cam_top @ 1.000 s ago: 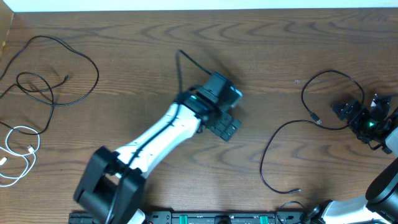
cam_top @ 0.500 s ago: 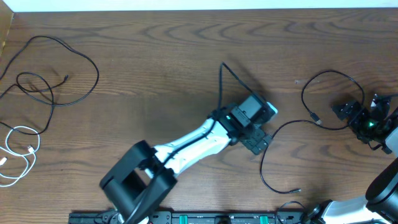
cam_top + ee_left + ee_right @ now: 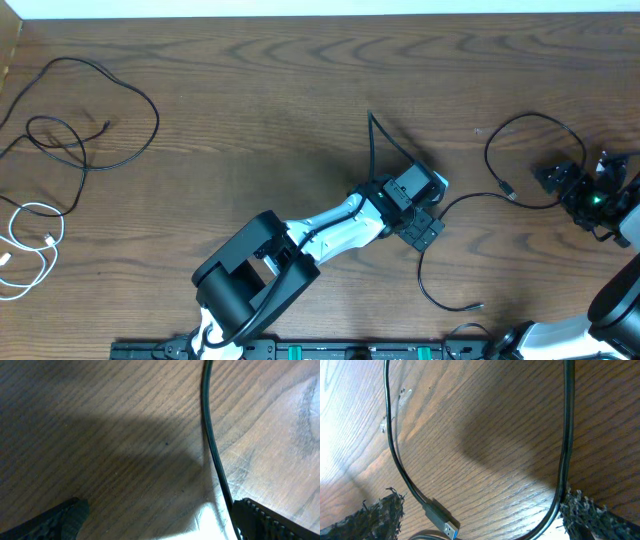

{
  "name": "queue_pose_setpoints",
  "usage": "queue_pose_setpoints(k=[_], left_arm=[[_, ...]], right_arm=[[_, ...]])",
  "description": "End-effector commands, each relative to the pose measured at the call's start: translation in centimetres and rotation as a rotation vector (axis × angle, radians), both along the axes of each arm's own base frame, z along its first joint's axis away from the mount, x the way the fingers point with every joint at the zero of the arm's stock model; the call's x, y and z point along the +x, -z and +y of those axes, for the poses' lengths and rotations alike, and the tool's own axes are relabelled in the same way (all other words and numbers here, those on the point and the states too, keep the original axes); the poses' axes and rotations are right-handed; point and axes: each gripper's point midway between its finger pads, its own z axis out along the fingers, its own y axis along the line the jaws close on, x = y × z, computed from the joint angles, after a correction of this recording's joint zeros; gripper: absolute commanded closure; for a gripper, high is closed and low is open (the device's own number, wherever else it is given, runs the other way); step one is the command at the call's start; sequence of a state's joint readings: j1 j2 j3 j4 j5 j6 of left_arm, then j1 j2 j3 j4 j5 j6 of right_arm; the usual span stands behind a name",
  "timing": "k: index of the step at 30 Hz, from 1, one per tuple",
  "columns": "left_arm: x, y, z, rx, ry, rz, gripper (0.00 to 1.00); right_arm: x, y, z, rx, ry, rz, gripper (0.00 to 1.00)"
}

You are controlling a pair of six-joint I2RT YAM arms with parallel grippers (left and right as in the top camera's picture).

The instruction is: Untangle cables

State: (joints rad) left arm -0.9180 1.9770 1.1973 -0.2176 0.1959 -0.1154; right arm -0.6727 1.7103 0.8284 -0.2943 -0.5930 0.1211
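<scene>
Left arm (image 3: 345,222) showing white shells, black joints, black cable (image 3: 318,229) running along it. Right arm (image 3: 612,295), 3 o'clock, glowing green light (image 3: 597,199). Left gripper (image 3: 160,522) fingers (image 3: 262,520) looking black, ribbed.

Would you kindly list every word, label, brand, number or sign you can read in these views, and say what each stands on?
None: no text can be read in any view.
The black cable, the white cable and the wooden table bear no print.
The plug, with its blue insert, shows no marking.
The rail at the table's near edge is too small to tell.
</scene>
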Motion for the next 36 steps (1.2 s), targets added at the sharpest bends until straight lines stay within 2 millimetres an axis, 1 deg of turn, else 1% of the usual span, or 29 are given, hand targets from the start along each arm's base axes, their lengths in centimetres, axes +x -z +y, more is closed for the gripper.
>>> queue_pose_setpoints(k=[1,4,5,7,11,17,20,23,24,25,26,27,28,29,30,31,34,36], left_arm=[[-0.5,0.8,0.2,0.008,-0.055,0.041,0.04],[-1.0,0.8,-0.2,0.015,-0.039,0.026,0.04],[-1.0,0.8,-0.2,0.024,-0.041,0.014,0.04],[-0.7,1.0,-0.1,0.057,-0.053,-0.037,0.08],[-0.7,1.9,-0.5,0.097,-0.048,-0.102,0.08],[-0.2,2.0,-0.3,0.142,-0.062,-0.182,0.08],[-0.2,2.5,-0.3,0.155,-0.064,-0.192,0.09],[0.0,2.8,-0.3,0.159,-0.070,-0.202,0.25],[0.1,2.8,-0.2,0.162,-0.072,-0.207,0.29],[0.2,2.7,-0.2,0.165,-0.076,-0.213,0.42],[0.4,2.7,-0.1,0.168,-0.081,-0.221,0.57],[0.5,2.7,-0.1,0.170,-0.083,-0.226,0.63],[0.6,2.6,0.0,0.172,-0.087,-0.233,0.75],[0.9,2.5,0.1,0.179,-0.094,-0.247,0.78],[1.4,2.4,0.5,0.197,-0.106,-0.274,0.88],[2.3,2.1,1.3,0.228,-0.141,-0.323,0.92],[4.2,1.7,2.9,0.273,-0.204,-0.382,0.92],[5.5,1.5,4.0,0.288,-0.243,-0.391,0.92]], right_arm=[[-0.5,0.9,0.6,0.012,-0.009,0.029,0.01],[-0.5,0.9,0.6,0.011,-0.009,0.029,0.01],[-0.5,0.9,0.6,0.011,-0.009,0.029,0.01],[-0.5,0.9,0.6,0.012,-0.009,0.030,0.01],[-0.5,0.9,0.6,0.012,-0.009,0.029,0.01],[-0.5,0.9,0.6,0.012,-0.009,0.029,0.01],[-0.5,0.9,0.6,0.012,-0.009,0.029,0.01],[-0.6,0.9,0.6,0.014,-0.009,0.031,0.01],[-0.6,0.9,0.6,0.014,-0.009,0.032,0.01],[-0.6,0.9,0.6,0.014,-0.009,0.032,0.01],[-0.6,0.9,0.6,0.014,-0.009,0.032,0.01],[-0.6,0.9,0.6,0.013,-0.010,0.031,0.01],[-0.6,0.9,0.6,0.014,-0.009,0.032,0.01],[-0.6,0.9,0.6,0.014,-0.009,0.032,0.01],[-0.6,0.9,0.6,0.014,-0.009,0.032,0.01],[-0.6,0.9,0.6,0.014,-0.010,0.032,0.01],[-0.6,0.9,0.6,0.014,-0.009,0.032,0.01],[-0.6,0.9,0.6,0.014,-0.009,0.032,0.01]])
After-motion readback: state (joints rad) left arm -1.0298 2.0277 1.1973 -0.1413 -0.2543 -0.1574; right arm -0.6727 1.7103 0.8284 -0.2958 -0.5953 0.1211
